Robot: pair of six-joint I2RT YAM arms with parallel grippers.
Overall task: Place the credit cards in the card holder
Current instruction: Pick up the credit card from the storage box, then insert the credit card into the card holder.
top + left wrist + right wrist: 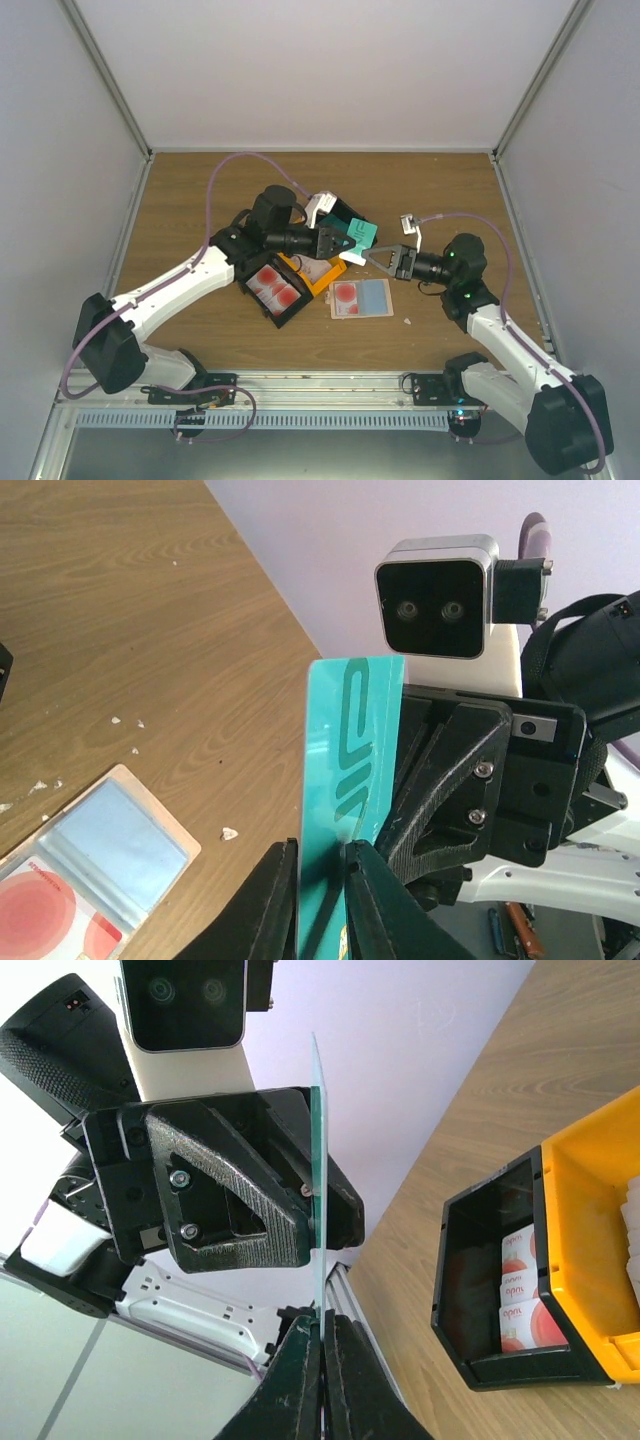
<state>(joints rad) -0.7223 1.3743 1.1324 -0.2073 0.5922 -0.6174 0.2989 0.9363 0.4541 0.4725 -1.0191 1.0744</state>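
A teal-green credit card hangs above the table between both grippers. My left gripper is closing its fingers around the card's near end. My right gripper is shut on the opposite edge, and the card shows edge-on in the right wrist view. The beige card holder lies open on the table below, with a red-blotched card in its left pocket and its pale blue pocket bare.
The joined black tray and orange tray sit under the left arm. The black one holds several red-blotched cards. Small white scraps dot the wooden table. Walls enclose the back and sides.
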